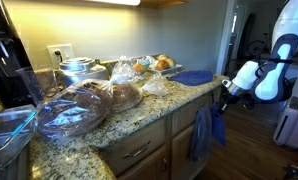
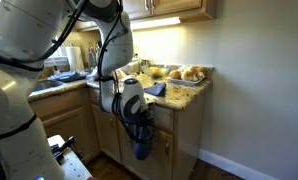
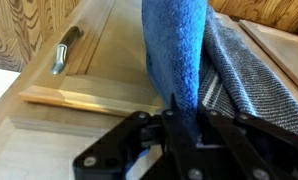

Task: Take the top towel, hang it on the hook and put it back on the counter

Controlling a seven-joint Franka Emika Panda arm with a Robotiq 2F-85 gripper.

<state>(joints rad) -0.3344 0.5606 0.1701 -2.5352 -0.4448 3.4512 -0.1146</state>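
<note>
1. Towel point(image 3: 174, 50): royal blue and plush. It hangs as one narrow bunched fold down the front of the cabinet door point(image 3: 109, 70), below the counter edge. In the wrist view it runs straight into the gripper point(image 3: 174, 112).
2. The jaws look closed on the towel, with blue pile showing on both sides of the fingers. Both exterior views agree, showing the gripper point(image 1: 226, 98) at the top of the drape and the rest dangling under it point(image 2: 139, 148).
3. Handling, as I judge it: the towel is light, soft and limp, with no stiffness to steer by. It will sag and swing from whatever point is pinched. The thick pile should grip well, so slipping is unlikely. The best hold is on the gathered fold near its upper end, taking all layers so that no single ply peels away.
4. A grey towel point(image 3: 247, 75) with a woven pattern hangs just beside the blue one, touching it on one side. A careless pinch or pull could drag it along.
5. The hook is not visible in any view, so I cannot tell whether the towel is on it or hangs from the gripper alone.
6. A metal handle point(image 3: 67, 48) sits on the door, well clear of the cloth.
7. Above is the counter point(image 1: 129, 122), speckled granite. Another blue cloth point(image 1: 194, 77) lies flat at its near end, where the towel should land.
8. Further back, bagged bread point(image 1: 89, 100) crowds the surface.
</note>
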